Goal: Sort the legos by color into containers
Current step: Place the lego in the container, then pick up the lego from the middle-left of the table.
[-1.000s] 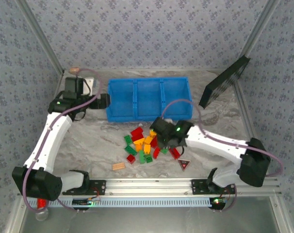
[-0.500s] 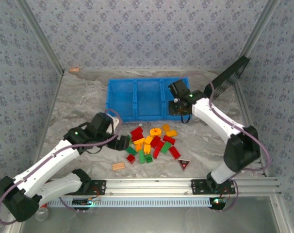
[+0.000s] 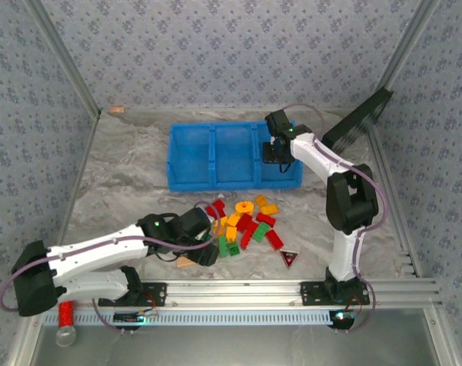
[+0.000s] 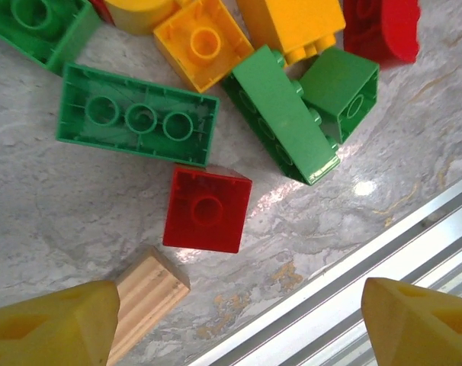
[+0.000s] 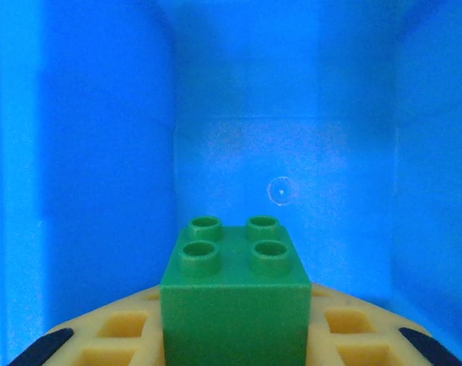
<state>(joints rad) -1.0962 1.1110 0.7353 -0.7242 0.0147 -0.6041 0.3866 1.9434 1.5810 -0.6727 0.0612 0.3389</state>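
Note:
The legos (image 3: 242,223) lie in a red, green and yellow heap in front of the blue bin (image 3: 189,183). My left gripper (image 3: 207,250) hovers open over the heap's near-left edge. Between its yellow fingertips (image 4: 52,328) there is no lego. Just ahead of them lie a red square brick (image 4: 208,208), a long green brick (image 4: 138,114) and a yellow square brick (image 4: 203,43). My right gripper (image 3: 275,152) hangs over the bin's right compartment (image 5: 284,152), shut on a green four-stud brick (image 5: 235,293).
A tan ridged wooden piece (image 4: 143,293) lies beside my left fingertip, close to the aluminium rail (image 4: 353,290) at the table's near edge. A dark triangle with a red mark (image 3: 290,258) sits right of the heap. A black panel (image 3: 360,126) leans at the back right.
My right gripper left the heap with the green brick and moved over the bin's right compartment. My left arm swung from the bin's left side down to the heap's near-left edge.

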